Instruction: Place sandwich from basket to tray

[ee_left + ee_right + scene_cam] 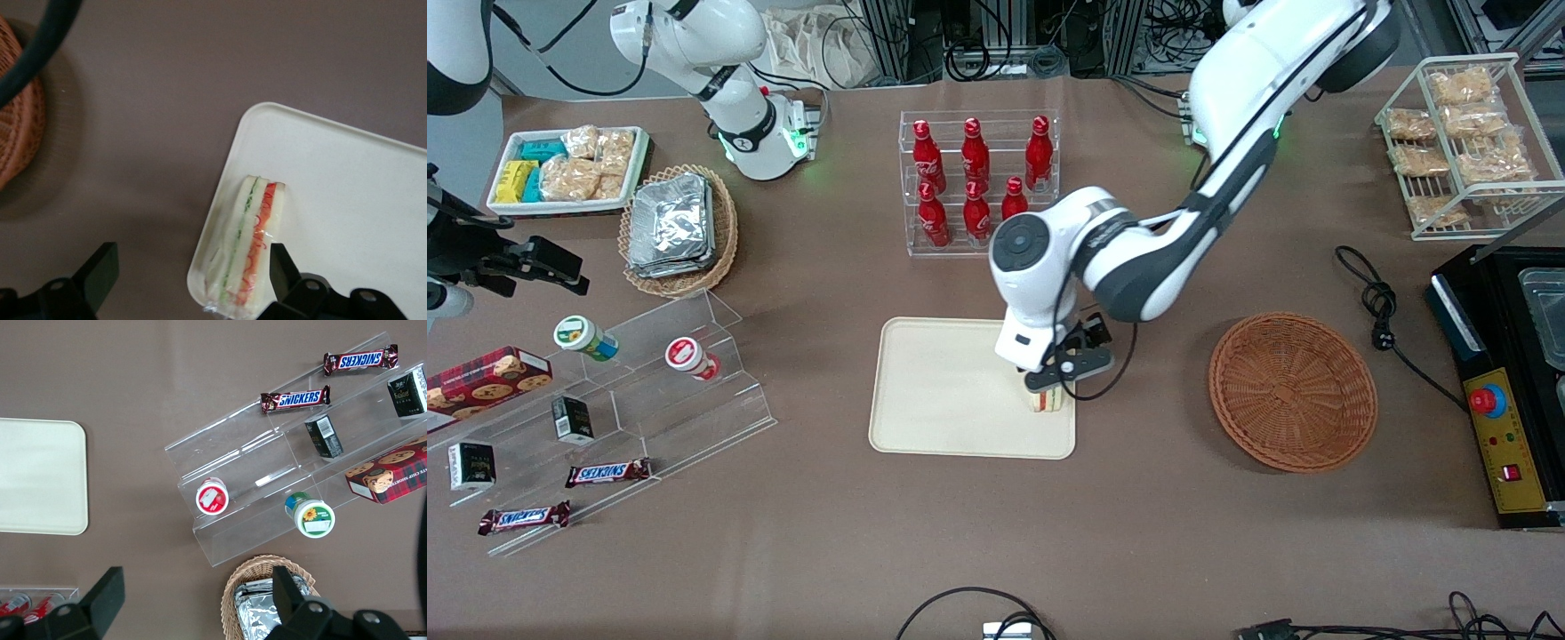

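The sandwich [1048, 402] [250, 240], a wrapped white wedge with green and orange-red layers, lies on the cream tray [943, 391] [353, 200] by the edge toward the working arm's end. My left gripper [1051, 388] [190, 267] hangs well above it, open. The sandwich sits well below the wide-spread fingers, touching neither; one fingertip is over bare table. The reddish-brown basket [1292, 391] [20, 133] sits beside the tray toward the working arm's end, with nothing in it.
A clear rack of red bottles [978, 182] stands farther from the front camera than the tray. A stepped acrylic shelf [649, 391], a tan basket of foil packets [679, 229] and a white snack tray [569, 169] lie toward the parked arm's end. A wire rack [1463, 142], a black appliance [1503, 373] and a cable [1378, 302] lie toward the working arm's end.
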### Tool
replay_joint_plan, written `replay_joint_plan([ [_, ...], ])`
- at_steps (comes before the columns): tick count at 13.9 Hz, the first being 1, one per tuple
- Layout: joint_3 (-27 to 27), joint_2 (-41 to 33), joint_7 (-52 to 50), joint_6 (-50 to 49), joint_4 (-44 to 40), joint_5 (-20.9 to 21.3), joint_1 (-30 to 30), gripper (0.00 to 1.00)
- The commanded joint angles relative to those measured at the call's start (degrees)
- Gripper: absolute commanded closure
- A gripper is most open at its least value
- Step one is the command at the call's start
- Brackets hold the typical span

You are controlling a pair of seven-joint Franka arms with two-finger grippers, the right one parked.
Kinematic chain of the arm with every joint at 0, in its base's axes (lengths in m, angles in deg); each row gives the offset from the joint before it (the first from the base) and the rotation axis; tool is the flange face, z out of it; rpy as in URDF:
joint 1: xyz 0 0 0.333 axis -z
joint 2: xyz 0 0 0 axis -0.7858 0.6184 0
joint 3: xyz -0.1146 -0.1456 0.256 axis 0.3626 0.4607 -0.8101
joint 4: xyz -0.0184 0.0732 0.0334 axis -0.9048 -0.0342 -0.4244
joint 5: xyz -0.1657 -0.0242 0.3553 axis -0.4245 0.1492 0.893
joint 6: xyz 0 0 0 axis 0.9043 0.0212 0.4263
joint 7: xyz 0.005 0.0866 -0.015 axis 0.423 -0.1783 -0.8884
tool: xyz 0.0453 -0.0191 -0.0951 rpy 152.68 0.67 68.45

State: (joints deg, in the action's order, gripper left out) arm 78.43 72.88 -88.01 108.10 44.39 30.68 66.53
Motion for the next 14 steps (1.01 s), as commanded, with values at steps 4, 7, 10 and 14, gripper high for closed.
replay_joint_plan([
  [4,0.12,-21.84,20.05,1.60,19.56,-13.31,-16.55,0.00],
  [7,0.03,-28.97,30.66,3.81,24.95,-19.61,-24.46,0.00],
  [10,-7.57,-34.78,41.48,1.45,24.17,-29.10,-24.59,0.00],
  [14,-16.05,-37.60,50.04,-4.89,21.71,-33.09,-20.89,0.00],
])
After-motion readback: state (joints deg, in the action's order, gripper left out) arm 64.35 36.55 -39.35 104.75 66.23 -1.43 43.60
